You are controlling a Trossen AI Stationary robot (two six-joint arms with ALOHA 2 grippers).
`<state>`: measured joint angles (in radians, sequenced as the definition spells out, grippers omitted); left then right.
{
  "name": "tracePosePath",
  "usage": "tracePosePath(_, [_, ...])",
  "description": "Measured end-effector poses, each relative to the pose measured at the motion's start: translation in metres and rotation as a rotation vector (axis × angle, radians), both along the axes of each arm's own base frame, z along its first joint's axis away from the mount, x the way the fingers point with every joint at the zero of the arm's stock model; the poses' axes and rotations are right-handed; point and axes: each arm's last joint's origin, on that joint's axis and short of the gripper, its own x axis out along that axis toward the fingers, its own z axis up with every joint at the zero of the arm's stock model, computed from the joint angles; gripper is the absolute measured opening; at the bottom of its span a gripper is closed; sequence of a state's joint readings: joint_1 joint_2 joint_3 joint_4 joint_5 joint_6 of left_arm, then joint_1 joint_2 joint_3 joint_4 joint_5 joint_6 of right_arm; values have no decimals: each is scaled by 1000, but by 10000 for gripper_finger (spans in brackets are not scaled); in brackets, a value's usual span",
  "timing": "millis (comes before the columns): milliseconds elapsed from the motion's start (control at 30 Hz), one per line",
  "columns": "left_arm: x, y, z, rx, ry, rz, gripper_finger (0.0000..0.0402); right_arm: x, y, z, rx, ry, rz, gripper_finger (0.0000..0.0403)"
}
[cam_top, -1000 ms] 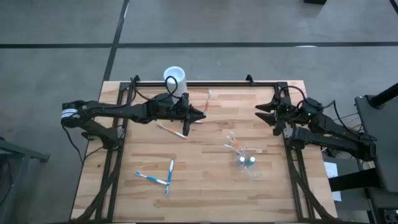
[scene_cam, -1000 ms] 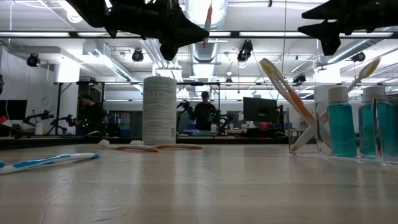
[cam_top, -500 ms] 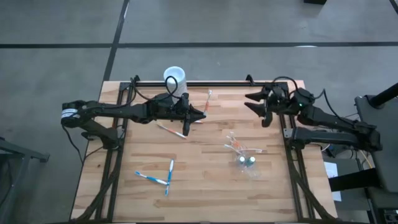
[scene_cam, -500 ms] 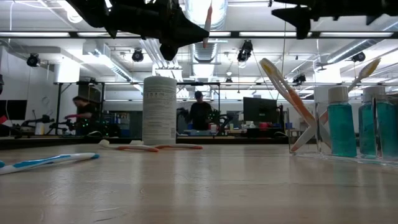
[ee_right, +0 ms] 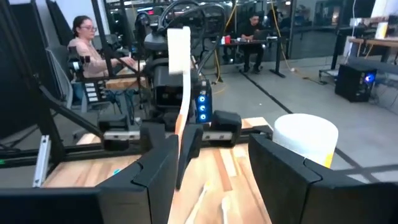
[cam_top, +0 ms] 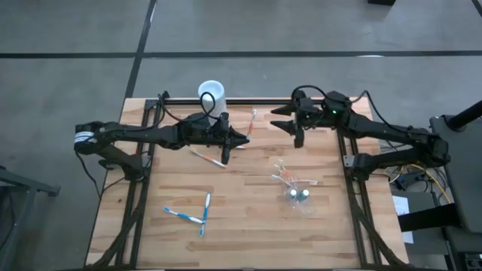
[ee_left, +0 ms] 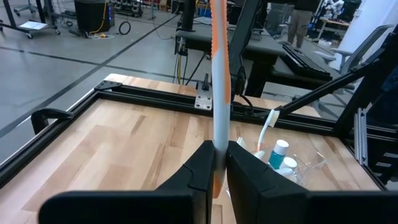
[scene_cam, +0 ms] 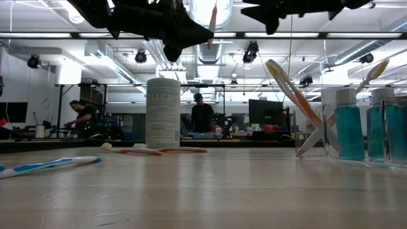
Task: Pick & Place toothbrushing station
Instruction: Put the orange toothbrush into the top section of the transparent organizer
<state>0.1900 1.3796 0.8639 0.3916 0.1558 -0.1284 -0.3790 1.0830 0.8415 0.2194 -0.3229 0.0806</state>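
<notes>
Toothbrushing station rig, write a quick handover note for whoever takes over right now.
Left gripper: shut on an orange-and-white toothbrush, held upright above the wooden table.
Right gripper: open, empty, raised opposite the left one.
Small clear plastic cup stands right of centre with brushes in it; another orange-and-white brush lies mid-table; two blue-and-white toothbrushes lie front left; opaque white cup at back edge.
Done: one brush lifted.
Left: everything else.

No legible text, seemingly.

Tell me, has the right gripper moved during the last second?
Yes. In the high view the right gripper has travelled from the table's right rail toward the left gripper, which holds an orange-and-white toothbrush.
</notes>
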Motion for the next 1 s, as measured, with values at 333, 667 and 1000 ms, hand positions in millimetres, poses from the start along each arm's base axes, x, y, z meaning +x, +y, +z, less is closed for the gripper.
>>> tracePosePath(333, [0, 0, -1, 2, 6, -1, 35, 35, -9, 23, -44, -20, 54, 189])
tracePosePath(667, [0, 0, -1, 25, 9, -2, 35, 71, -17, 29, -40, -7, 147, 189])
tracePosePath(1000, [0, 0, -1, 26, 11, -3, 35, 75, -16, 31, -52, -11, 166, 189])
